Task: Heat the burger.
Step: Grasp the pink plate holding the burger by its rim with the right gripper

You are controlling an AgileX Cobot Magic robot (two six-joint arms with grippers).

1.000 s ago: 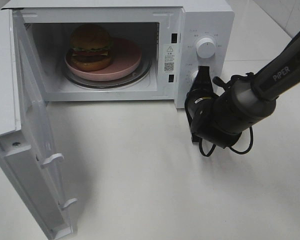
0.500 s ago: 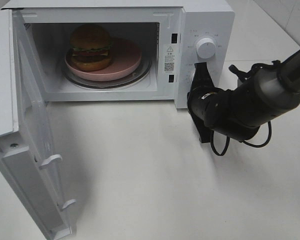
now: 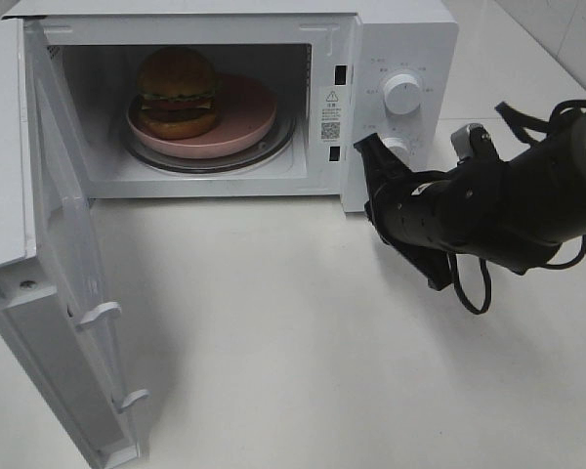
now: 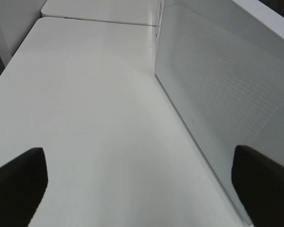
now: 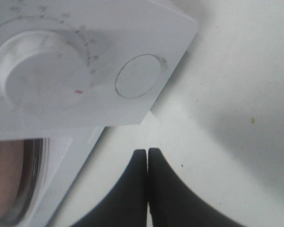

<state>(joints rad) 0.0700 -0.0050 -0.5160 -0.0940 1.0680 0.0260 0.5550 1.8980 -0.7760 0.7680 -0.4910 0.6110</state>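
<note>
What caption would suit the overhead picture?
Burger on pink plate inside the open microwave; the right pincer, shut, sits by the lower knob.

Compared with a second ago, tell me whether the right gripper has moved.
Yes. The right gripper has swung rightward, uncovering the lower knob that it hid before.

White box-shaped microwave oven [image 3: 400,39]: far side of scene, cavity open.
White hinged door [image 3: 54,293]: swung open at left, reaching to the near edge; two white latch hooks [image 3: 103,313] on its free edge.
Clear round glass turntable [image 3: 278,142]: on cavity floor.
Pink round plate [image 3: 249,107]: resting on turntable.
Upper white round dial [image 3: 401,94] and lower white round dial [image 3: 398,147]: right control panel, lower one partly hidden.
White QR-code label [image 3: 330,114]: on the frame between cavity and panel.
White matte tabletop [image 3: 273,342]: beneath all.
</note>
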